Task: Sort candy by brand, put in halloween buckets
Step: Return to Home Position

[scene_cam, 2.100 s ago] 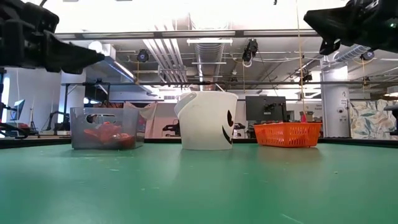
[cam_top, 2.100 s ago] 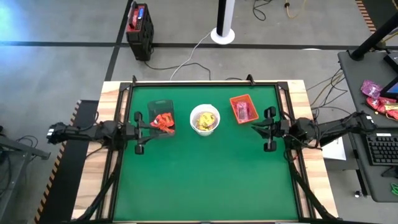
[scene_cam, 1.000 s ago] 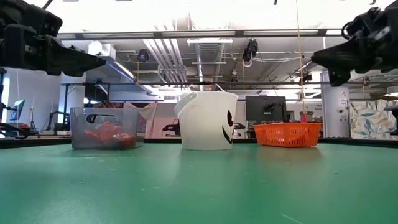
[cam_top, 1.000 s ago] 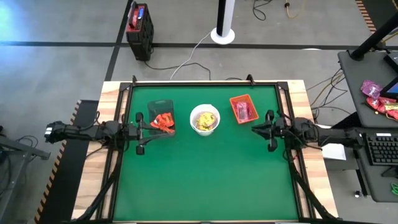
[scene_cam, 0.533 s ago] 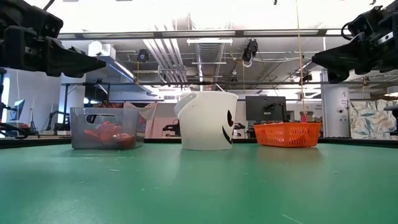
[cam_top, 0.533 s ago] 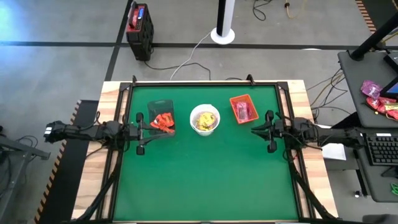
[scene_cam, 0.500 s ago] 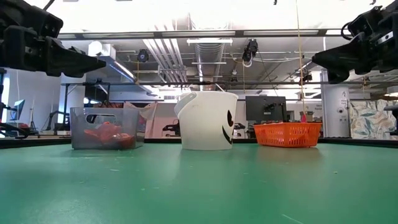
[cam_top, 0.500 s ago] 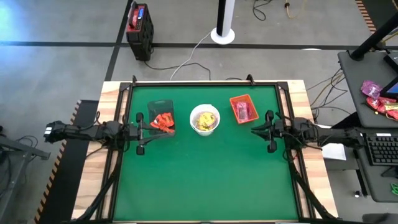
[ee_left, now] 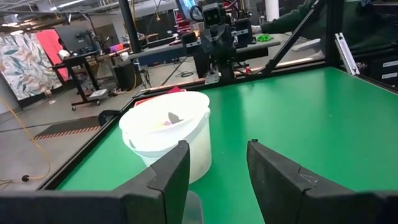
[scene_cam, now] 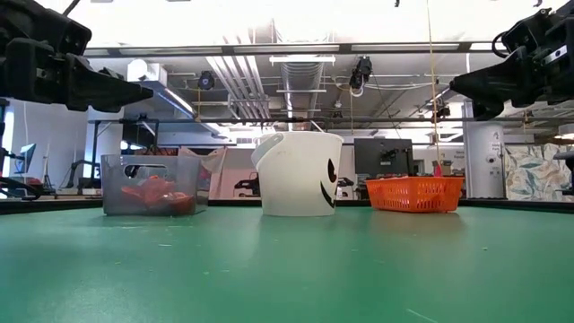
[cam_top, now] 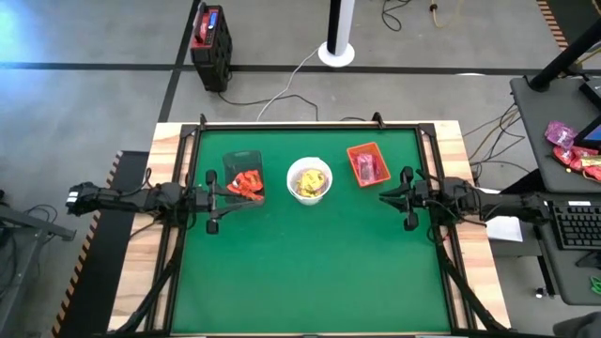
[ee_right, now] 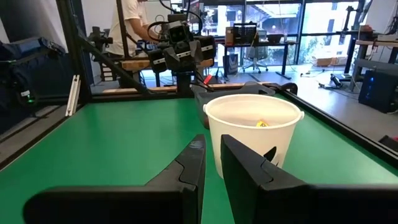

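Three halloween buckets stand in a row on the far half of the green mat. A dark translucent tub (cam_top: 242, 172) holds red-orange candy (cam_top: 248, 183). A white round bucket (cam_top: 309, 180) holds yellow candy (cam_top: 307, 186). An orange tray (cam_top: 367, 164) holds pink candy (cam_top: 369, 167). My left gripper (cam_top: 252, 196) hovers level at the mat's left side, near the tub, open and holding nothing (ee_left: 216, 158). My right gripper (cam_top: 381, 195) hovers level at the right side, near the tray, shut and holding nothing (ee_right: 212, 158). Both stand well above the mat (scene_cam: 148, 90) (scene_cam: 453, 83).
A black frame rail (cam_top: 310, 123) runs round the mat. The near half of the mat (cam_top: 310, 272) lies bare. More pink candy (cam_top: 566, 148) lies on a side desk beyond the right edge. A person (ee_right: 129, 25) stands in the room behind the left arm.
My right gripper has come down a little toward the mat, to about the left one's height. The buckets and candy have kept still.
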